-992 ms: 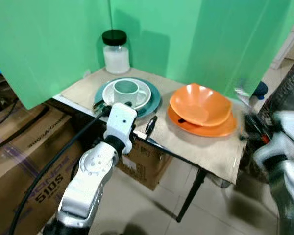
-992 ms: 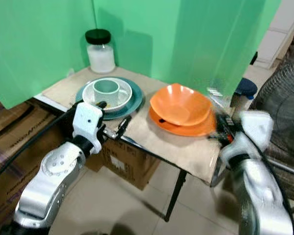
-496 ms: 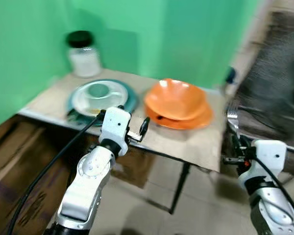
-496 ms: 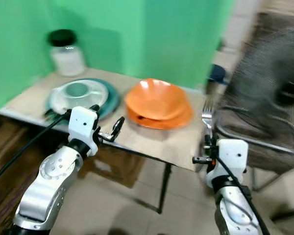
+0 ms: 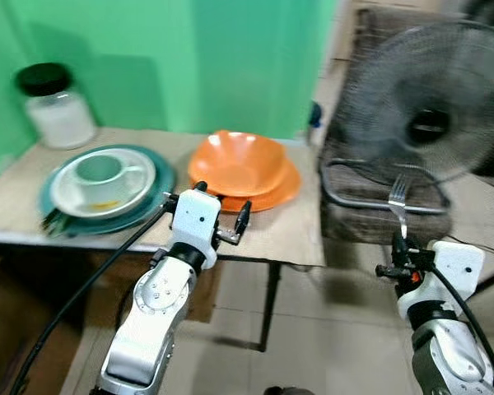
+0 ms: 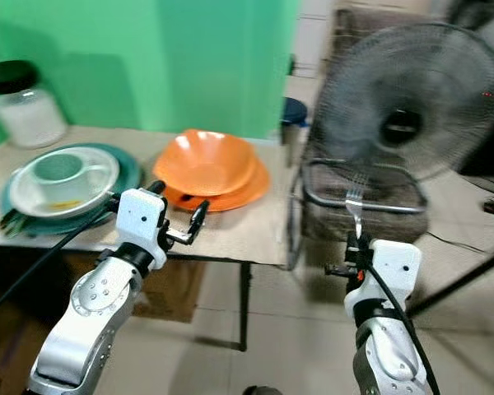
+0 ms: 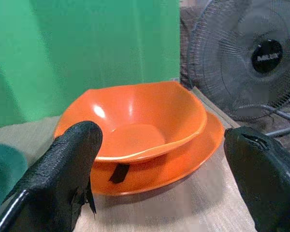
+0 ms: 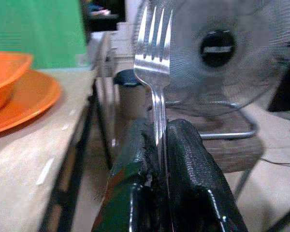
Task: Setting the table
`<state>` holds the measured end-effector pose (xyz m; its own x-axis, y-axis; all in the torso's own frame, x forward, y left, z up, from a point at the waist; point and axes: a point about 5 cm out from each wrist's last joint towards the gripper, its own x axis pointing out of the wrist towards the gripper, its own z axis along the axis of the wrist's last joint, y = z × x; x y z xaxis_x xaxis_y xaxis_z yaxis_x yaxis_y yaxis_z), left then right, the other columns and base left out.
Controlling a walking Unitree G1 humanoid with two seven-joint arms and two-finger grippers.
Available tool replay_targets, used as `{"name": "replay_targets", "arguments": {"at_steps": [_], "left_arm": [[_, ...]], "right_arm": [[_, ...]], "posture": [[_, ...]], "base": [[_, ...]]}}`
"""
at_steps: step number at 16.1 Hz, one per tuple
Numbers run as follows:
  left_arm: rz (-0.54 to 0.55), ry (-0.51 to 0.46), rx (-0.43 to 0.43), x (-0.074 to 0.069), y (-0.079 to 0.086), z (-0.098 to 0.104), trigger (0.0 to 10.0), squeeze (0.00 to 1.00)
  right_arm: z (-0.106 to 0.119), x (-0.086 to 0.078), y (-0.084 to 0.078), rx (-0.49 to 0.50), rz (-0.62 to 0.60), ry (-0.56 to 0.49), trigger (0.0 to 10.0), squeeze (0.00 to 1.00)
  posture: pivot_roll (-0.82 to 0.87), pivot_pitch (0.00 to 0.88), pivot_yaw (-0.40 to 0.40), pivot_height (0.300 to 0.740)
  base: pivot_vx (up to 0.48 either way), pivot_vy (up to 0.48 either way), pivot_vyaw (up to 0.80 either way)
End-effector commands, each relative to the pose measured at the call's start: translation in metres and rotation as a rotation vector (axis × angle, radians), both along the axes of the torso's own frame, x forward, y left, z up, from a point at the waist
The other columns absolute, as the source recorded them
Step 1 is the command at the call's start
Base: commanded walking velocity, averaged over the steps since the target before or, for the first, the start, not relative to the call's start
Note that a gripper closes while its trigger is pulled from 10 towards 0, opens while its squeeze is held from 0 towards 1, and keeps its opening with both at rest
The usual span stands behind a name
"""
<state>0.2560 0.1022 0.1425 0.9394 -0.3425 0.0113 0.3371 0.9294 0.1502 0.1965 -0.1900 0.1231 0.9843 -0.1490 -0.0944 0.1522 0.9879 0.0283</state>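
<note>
Two grippers are seen in front of a small table [image 5: 300, 239] covered with a tan cloth. The right gripper [image 8: 157, 140] is held off the table's right edge, above the floor, with its two black fingers pressed together on the handle of a fork [image 5: 398, 206]; the fork is held upright, tines up, and is seen against a fan [image 5: 428, 107] that stands to the right of the table. The left gripper [image 7: 164, 159] is held at the near edge of the table with its fingers spread wide and nothing between them; it is pointed at an orange bowl [image 5: 236, 162], which is set on an orange plate [image 5: 286, 186] toward the right of the tabletop. A small dark mark or tag is seen under the bowl's rim on the plate, too small to be identified. Further left, a pale cup [image 5: 99, 169] is placed in a white dish [image 5: 136, 183] on a teal plate [image 5: 160, 185], and something dark is seen at that plate's near left rim, not clearly made out. A jar [image 5: 58, 111] with a black lid is placed at the far left corner, before a green backdrop [image 5: 230, 58].
</note>
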Motion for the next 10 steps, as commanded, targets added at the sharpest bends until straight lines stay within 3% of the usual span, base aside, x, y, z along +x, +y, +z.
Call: {"name": "replay_targets", "arguments": {"at_steps": [1, 3, 4, 8, 10], "left_arm": [[0.002, -0.008, 0.0, 0.0, 0.002, 0.001, 10.0, 0.0], [0.125, 0.008, -0.029, 0.005, 0.03, 0.004, 10.0, 0.0], [0.147, 0.0, -0.044, 0.005, 0.035, 0.004, 10.0, 0.0], [0.125, 0.073, -0.061, -0.003, 0.041, -0.008, 10.0, 0.0], [0.088, 0.089, -0.055, -0.009, 0.039, -0.01, 10.0, 0.0]], "right_arm": [[0.002, 0.001, -0.004, -0.019, -0.02, -0.02, 10.0, 0.0], [0.003, 0.006, -0.009, -0.111, -0.05, -0.066, 10.0, 0.0], [0.001, 0.008, -0.008, -0.105, -0.036, -0.063, 10.0, 0.0], [-0.012, 0.012, 0.001, 0.025, 0.104, -0.015, 10.0, 0.0], [-0.015, 0.017, -0.001, 0.016, 0.102, -0.024, 10.0, 0.0]], "posture": [[0.01, 0.0, -0.016, 0.74], [0.02, 0.0, -0.019, 0.74], [0.02, 0.0, -0.023, 0.74], [0.03, 0.0, -0.032, 0.74], [0.03, 0.0, -0.037, 0.74]], "base": [[0.0, 0.0, -0.8], [0.0, 0.0, -0.79], [0.0, 0.0, -0.79], [0.0, 0.0, -0.8], [0.0, 0.0, -0.8]]}}
